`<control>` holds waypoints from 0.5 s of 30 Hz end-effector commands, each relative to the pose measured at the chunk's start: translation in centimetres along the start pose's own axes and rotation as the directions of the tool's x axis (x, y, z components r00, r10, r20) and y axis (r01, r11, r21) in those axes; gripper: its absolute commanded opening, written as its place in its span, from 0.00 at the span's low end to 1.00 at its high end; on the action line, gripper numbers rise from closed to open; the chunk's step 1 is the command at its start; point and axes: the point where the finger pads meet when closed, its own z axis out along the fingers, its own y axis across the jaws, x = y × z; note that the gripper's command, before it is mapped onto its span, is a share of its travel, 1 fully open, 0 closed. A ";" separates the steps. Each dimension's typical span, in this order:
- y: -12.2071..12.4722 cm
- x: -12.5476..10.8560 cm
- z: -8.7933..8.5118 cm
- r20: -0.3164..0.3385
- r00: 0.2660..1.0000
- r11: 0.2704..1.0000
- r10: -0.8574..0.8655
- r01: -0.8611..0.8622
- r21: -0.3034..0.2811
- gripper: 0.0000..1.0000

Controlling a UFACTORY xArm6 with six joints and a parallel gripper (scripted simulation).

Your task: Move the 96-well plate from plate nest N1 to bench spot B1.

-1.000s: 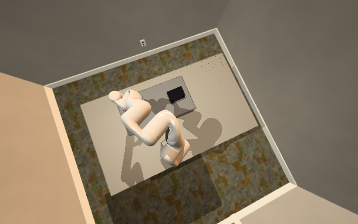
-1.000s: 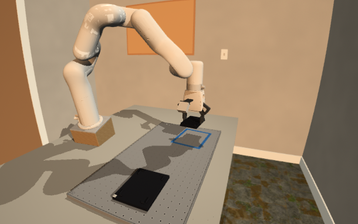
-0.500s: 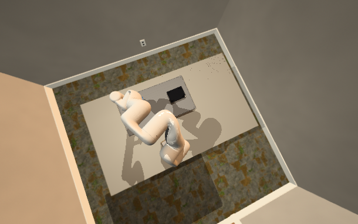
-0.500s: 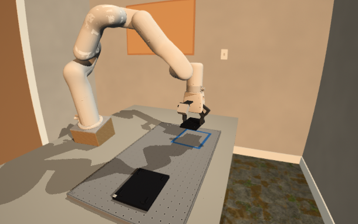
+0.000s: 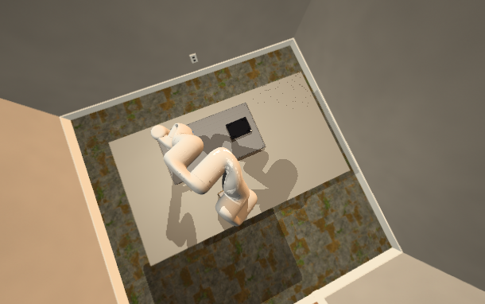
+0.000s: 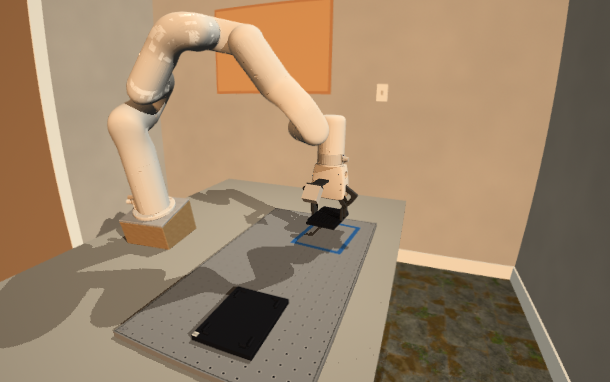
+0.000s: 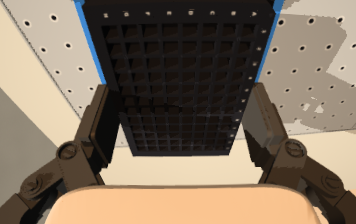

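black 96-well plate [image 7: 182,82] wells-up, level, clamped on long sides, above blue taped outline [image 6: 325,238], plate nest [image 6: 241,321] vacant

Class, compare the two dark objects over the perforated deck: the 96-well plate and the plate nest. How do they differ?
The 96-well plate hangs above the deck, clamped in the gripper; the plate nest lies flat on it. The plate is over the blue taped outline at the far end; the nest sits at the near end. Both are black rectangles.

The black 96-well plate [image 6: 324,218] was held in the gripper [image 6: 330,212] above the blue taped outline [image 6: 326,238] on the perforated deck [image 6: 320,295].
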 end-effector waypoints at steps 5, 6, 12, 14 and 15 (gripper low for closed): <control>-0.2 -0.1 1.2 0.003 1.000 1.000 0.000 0.000 0.004 0.00; -0.2 -0.1 1.2 0.003 1.000 1.000 0.000 0.000 0.004 0.00; -0.2 -0.1 2.2 0.003 1.000 1.000 0.000 0.000 0.004 0.00; -0.2 -0.1 2.5 0.003 1.000 1.000 0.000 0.000 0.004 0.00; -0.2 -0.1 2.7 0.003 1.000 1.000 0.000 0.000 0.004 0.00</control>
